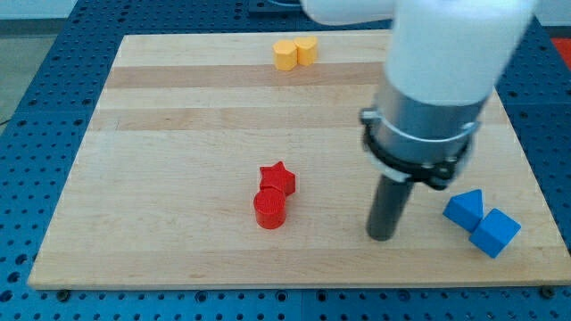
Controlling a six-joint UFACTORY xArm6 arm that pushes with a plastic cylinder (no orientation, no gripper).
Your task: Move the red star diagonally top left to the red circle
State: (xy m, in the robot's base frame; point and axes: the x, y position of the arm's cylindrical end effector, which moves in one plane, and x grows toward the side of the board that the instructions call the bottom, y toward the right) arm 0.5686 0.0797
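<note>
**A:** Where does the red star [277,177] sit?

**B:** Near the middle of the wooden board [178,134], slightly toward the view's bottom. It is a chunky, matte five-pointed block, and it touches the red circle [269,209], a short smooth cylinder lying just below it and a little to the view's left.

**A:** And the rod?

**B:** My tip [382,237] rests on the board to the view's right of both red blocks, apart from them, about level with the circle's lower edge. The rod is a plain dark cylinder hanging from a grey metal collar under a glossy white arm housing.

**A:** Is anything grasped?

**B:** No. There are no fingers here, only the bare rod, and it touches no block.

**A:** What else is on the board?

**B:** Two blue blocks at the view's right, touching each other: a blue triangle [464,209] and a blue cube [495,233] below it. At the view's top, two yellow blocks [295,52] are pressed together; their exact shapes are hard to tell. The board is pale, light-grained timber in glued strips, lying on a blue perforated table [36,89].
</note>
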